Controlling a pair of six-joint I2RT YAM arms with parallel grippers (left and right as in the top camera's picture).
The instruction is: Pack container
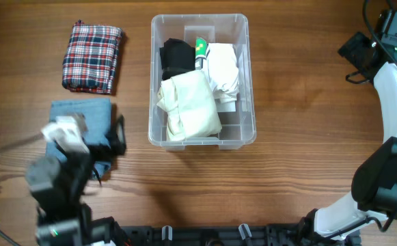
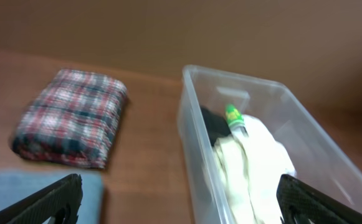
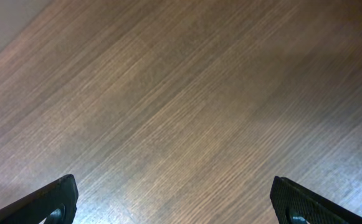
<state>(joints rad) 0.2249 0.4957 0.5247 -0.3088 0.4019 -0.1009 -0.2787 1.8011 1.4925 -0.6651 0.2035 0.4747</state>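
The clear container [image 1: 250, 102] stands at the table's middle and holds a cream cloth [image 1: 190, 106], a white cloth [image 1: 224, 72], a black cloth [image 1: 176, 56] and a green-capped item [image 1: 200, 48]. It also shows in the left wrist view [image 2: 190, 134]. A folded plaid cloth [image 1: 91, 56] lies at the far left, also in the left wrist view [image 2: 71, 118]. A folded blue cloth [image 1: 92, 116] lies nearer, partly under my left arm. My left gripper [image 2: 181, 202] is open and empty above the blue cloth's right edge. My right gripper [image 3: 174, 202] is open and empty over bare wood at the far right.
The right arm [image 1: 389, 82] curves along the table's right edge. The left arm's body [image 1: 61, 178] covers the front left. Wooden tabletop [image 1: 307, 157] lies between the container and the right arm.
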